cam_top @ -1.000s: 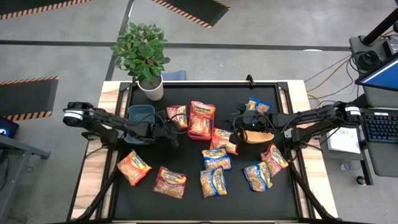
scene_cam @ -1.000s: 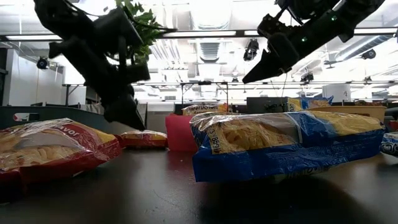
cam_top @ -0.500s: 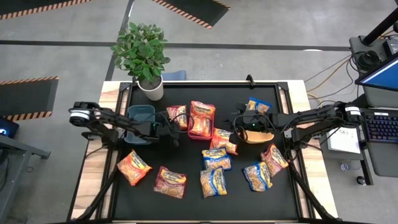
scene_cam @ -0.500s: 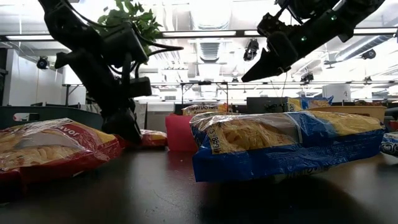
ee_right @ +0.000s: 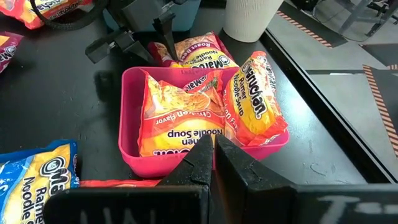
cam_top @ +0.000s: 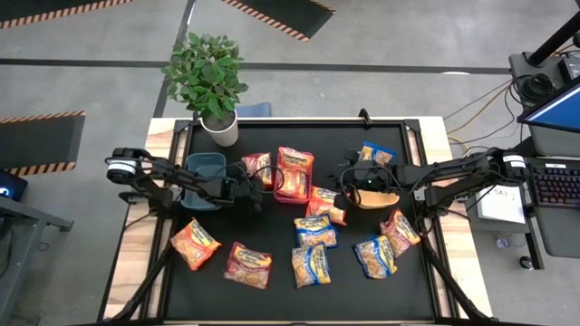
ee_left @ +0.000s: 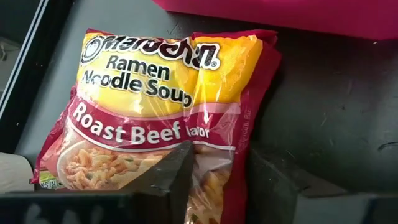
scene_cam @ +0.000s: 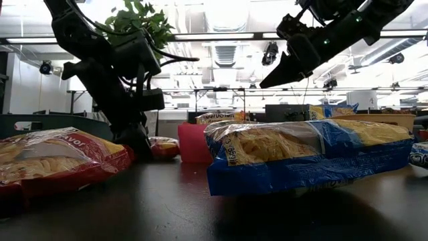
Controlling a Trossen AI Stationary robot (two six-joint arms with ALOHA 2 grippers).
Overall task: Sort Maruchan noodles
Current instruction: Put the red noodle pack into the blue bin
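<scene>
The left gripper (ee_left: 214,177) is straddling the Roast Beef ramen packet (ee_left: 155,106) with its fingers spread, just beside the red bin (cam_top: 294,172) near the worktop's (cam_top: 181,299) far edge, while the right gripper (ee_right: 214,158) is hovering by the tan bin (cam_top: 376,197), fingers pressed together.

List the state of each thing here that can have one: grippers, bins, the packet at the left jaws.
Left gripper: down on the table, jaws astride the Roast Beef packet's edge.
Right gripper: raised over the table, jaws shut, empty.
Roast Beef packet: flat on the table, beside the red bin.
Red bin: holds orange packets.
Teal bin: contents unclear.
</scene>
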